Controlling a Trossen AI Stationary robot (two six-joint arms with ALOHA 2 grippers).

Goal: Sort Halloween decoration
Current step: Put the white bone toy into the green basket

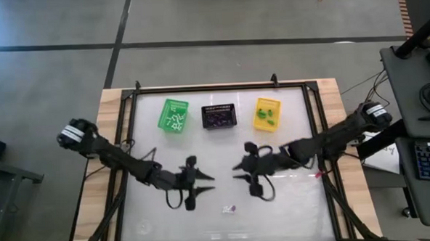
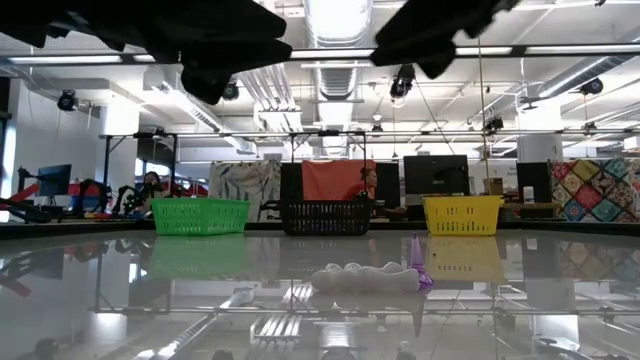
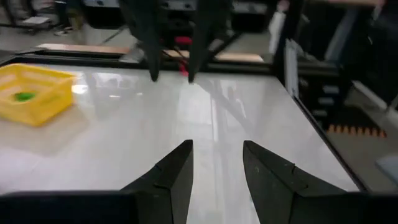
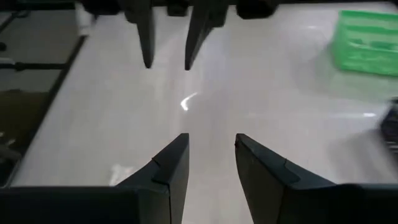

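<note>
Trinkets [image 1: 229,208] too small, perhaps white and purple.

The floor [image 1: 53,84] is grey with dark lines. A grey desk [image 1: 419,126] with a keyboard [image 1: 429,159] stands beside the table. Long bright lights [image 2: 340,20] hang from the ceiling. Far back are computer screens [image 2: 435,175], a patchwork cloth [image 2: 595,190], and maybe a person sitting [image 2: 150,183].

No text, label, brand, number or sign can be read in any view — not on the green basket [image 1: 173,116], the black basket [image 1: 218,117] or the yellow basket [image 1: 267,113] in the upper middle of the high view, nor on the keyboard [image 1: 429,160] at its right edge — the room behind the table in the low view shows no legible signs either.
</note>
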